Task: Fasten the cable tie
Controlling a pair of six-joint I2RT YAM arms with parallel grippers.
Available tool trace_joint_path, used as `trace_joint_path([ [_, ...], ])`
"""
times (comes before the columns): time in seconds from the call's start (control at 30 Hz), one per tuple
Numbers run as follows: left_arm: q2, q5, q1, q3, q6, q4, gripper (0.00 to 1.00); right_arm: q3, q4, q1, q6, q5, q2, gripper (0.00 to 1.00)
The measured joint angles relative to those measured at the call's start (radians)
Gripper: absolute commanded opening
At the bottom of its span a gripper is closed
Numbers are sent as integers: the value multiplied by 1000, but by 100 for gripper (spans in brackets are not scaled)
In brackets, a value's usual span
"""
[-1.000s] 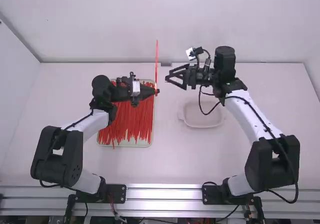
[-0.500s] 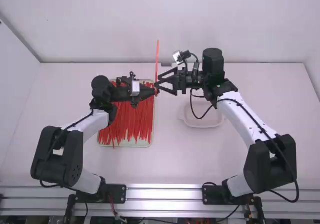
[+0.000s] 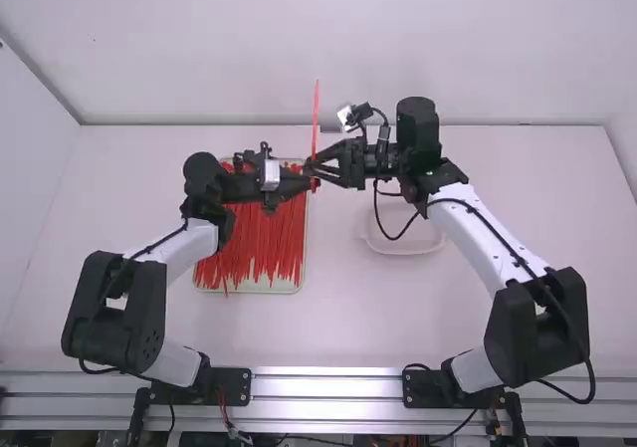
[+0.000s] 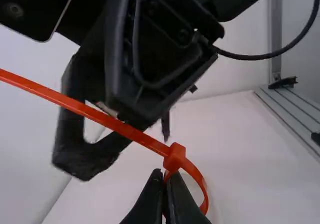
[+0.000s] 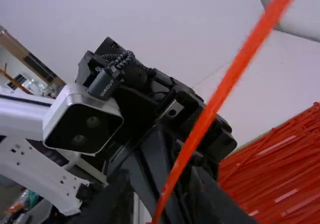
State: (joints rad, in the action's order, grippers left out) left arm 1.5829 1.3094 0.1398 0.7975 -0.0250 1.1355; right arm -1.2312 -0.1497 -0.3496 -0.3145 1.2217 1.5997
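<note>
A red cable tie [image 3: 316, 118] is held nearly level over the table, its tail pointing to the far wall. My left gripper [image 3: 304, 180] is shut on the tie's small loop [image 4: 199, 186], just under the square head [image 4: 174, 156], with the fingers [image 4: 161, 199] pinched together. My right gripper [image 3: 318, 174] meets it from the right and is open. The tail [image 5: 220, 97] runs between its two dark fingers [image 5: 117, 201], close to the head. I cannot tell whether they touch the strap. In the left wrist view, the right arm's black wrist housing [image 4: 150, 49] looms just behind the tail [image 4: 75, 104].
A flat tray [image 3: 302, 258] heaped with loose red cable ties [image 3: 254, 238] lies under the left arm. A shallow white bowl [image 3: 403, 236] sits below the right forearm. The left arm's wrist camera [image 5: 82, 121] faces the right wrist view.
The right gripper has travelled left from beside the bowl up to the tie, and its fingers now straddle the tail. The left arm and the tie have stayed in place.
</note>
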Motion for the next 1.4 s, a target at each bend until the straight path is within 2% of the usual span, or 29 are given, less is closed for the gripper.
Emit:
trace_joint_path([
  [0.07, 0, -7, 2, 0, 7, 0, 2, 0, -4, -10, 0, -2, 0, 0],
  [0.27, 0, -11, 2, 0, 8, -4, 2, 0, -3, -13, -6, -5, 0, 0],
  [0.3, 0, -13, 2, 0, 8, -3, 7, 0, -4, -13, -13, -5, 0, 0],
  [0.33, 0, -15, 2, 0, 14, -3, 49, 0, -4, -12, -18, -3, 0, 0],
  [0.37, 0, -22, 2, 0, 23, -3, 99, 0, -4, -11, -20, -2, 0, 0],
  [0.57, 0, -126, 1, 0, 119, -4, 99, 0, 8, 13, -26, 29, 0, 0],
  [0.7, 0, -132, 2, 0, 139, -66, 99, 0, 37, 74, 0, 20, 0, 0],
  [0.8, 0, -129, 2, 0, 132, -151, 99, 0, 124, 132, 55, -4, -1, 0],
  [0.97, 0, -133, 2, 0, 82, -314, 99, 0, 338, 203, 180, -134, -1, 0],
  [1.17, 0, -158, -10, 0, 28, -464, 99, 0, 511, 221, 287, -351, -1, 0],
  [1.33, 0, -208, -23, 0, -18, -579, 99, 31, 472, 204, 302, -494, -1, 0],
  [1.4, 0, -227, -24, 0, -49, -628, 99, 79, 426, 199, 288, -554, -1, 0],
])
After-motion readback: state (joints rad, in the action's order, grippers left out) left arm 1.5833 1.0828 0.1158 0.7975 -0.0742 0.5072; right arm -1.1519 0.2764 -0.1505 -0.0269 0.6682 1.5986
